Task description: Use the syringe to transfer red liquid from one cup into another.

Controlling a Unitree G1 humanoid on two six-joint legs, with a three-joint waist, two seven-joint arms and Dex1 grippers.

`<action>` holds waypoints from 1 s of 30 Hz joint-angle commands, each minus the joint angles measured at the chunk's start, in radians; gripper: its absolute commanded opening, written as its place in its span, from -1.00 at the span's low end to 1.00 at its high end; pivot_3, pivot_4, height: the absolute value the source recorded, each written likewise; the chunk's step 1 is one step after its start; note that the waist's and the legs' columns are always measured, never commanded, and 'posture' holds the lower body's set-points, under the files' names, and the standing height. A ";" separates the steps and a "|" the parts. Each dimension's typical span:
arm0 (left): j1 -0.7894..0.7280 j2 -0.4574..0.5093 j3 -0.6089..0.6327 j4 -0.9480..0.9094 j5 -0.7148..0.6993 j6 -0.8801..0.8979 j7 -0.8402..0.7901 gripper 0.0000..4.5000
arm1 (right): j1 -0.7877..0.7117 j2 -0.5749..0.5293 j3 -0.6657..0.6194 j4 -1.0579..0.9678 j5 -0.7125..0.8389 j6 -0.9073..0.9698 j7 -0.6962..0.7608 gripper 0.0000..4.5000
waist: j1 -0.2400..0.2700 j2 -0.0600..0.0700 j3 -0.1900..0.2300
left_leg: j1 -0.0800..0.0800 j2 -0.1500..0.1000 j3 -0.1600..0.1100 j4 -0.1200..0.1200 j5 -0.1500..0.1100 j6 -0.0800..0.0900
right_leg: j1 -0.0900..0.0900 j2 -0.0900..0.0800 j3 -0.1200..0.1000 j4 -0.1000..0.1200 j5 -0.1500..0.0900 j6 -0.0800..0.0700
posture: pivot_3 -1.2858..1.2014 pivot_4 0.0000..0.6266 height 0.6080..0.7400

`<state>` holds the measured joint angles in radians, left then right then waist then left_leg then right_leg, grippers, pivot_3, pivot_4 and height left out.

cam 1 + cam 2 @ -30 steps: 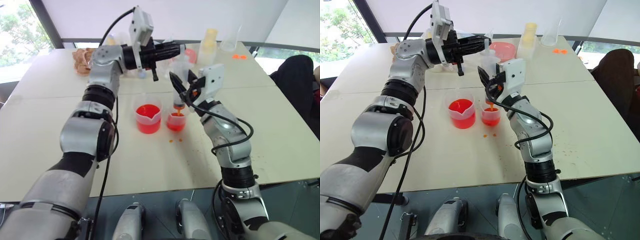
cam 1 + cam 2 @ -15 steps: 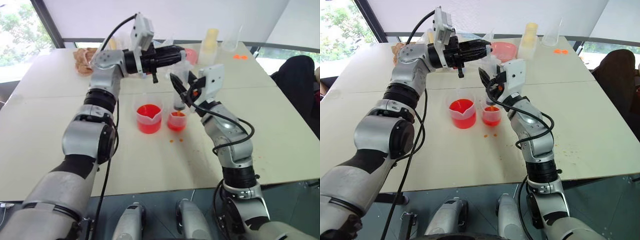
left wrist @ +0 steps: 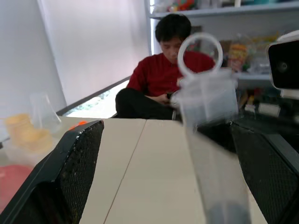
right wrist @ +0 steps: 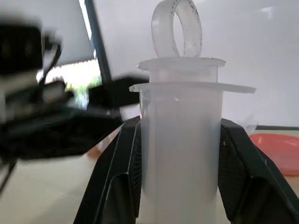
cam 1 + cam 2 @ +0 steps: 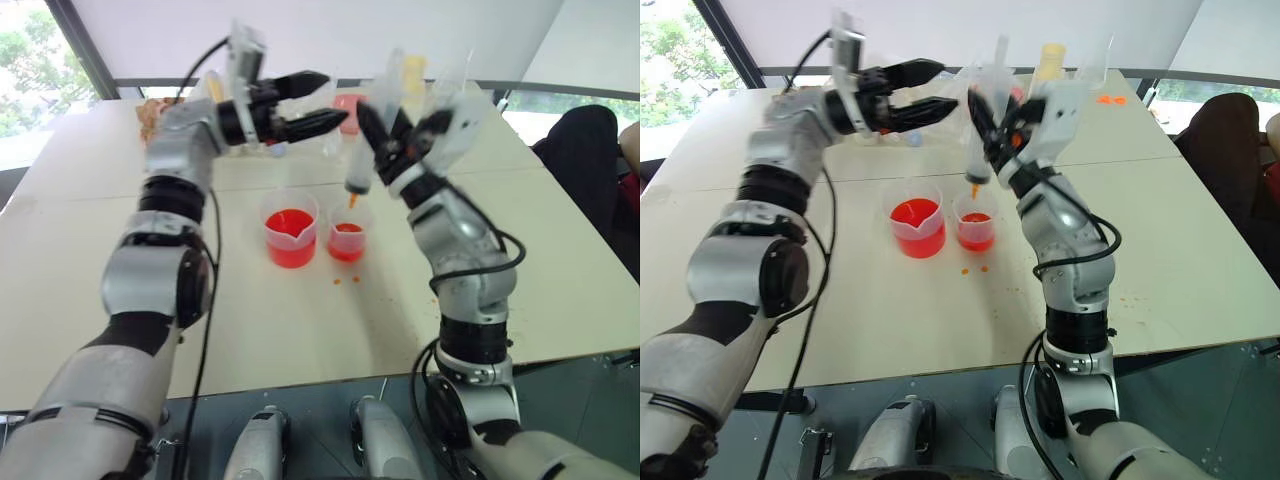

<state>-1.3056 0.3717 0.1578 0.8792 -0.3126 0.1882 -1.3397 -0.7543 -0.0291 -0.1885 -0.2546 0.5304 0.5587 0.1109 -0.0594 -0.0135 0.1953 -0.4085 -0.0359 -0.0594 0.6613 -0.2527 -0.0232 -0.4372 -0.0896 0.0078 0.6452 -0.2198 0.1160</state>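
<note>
One syringe (image 5: 357,170) clamped in right tool (image 5: 378,135), above smaller cup (image 5: 346,238)

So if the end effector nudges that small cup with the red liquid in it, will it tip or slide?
Probably slide or tip easily: the small cup looks like thin clear plastic, only partly filled with red liquid. Any jolt would likely slosh it; droplets already dot the table.

Pale table (image 5: 90,260), white blinds (image 5: 330,35), leafy corner window (image 5: 30,75)
</note>
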 commanded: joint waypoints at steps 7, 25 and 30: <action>0.468 0.177 -0.044 -0.915 -0.255 0.558 0.060 0.99 | -0.154 -0.406 -0.348 0.151 0.400 0.545 -0.153 -0.32 | 0.034 0.000 0.000 | -0.001 -0.001 0.001 0.000 0.000 0.001 | 0.002 -0.006 0.002 -0.004 0.000 0.000 | 0.03 -0.52 1.00; 0.967 0.257 -0.121 -1.337 -0.304 0.564 0.319 0.99 | -0.085 -0.483 -0.400 0.571 0.368 1.056 -0.192 -0.32 | 0.044 0.002 -0.001 | 0.001 0.000 0.007 0.000 -0.001 0.002 | 0.007 -0.001 0.002 -0.015 0.000 -0.001 | 0.03 -0.52 1.00; 0.971 0.263 -0.129 -1.325 -0.310 0.549 0.336 0.99 | -0.078 -0.487 -0.399 0.591 0.309 1.056 -0.183 -0.32 | 0.043 0.002 -0.001 | 0.001 0.000 0.007 0.000 -0.001 0.002 | 0.007 -0.001 0.002 -0.015 0.000 -0.001 | 0.03 -0.52 1.00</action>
<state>-0.3338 0.6260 0.0229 -0.4336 -0.6143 0.7564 -1.0069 -0.8251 -0.4990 -0.5771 0.3499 0.8488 1.6077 -0.0866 -0.0167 -0.0114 0.1942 -0.4076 -0.0360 -0.0525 0.6614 -0.2539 -0.0210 -0.4298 -0.0901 0.0101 0.6302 -0.2195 0.1154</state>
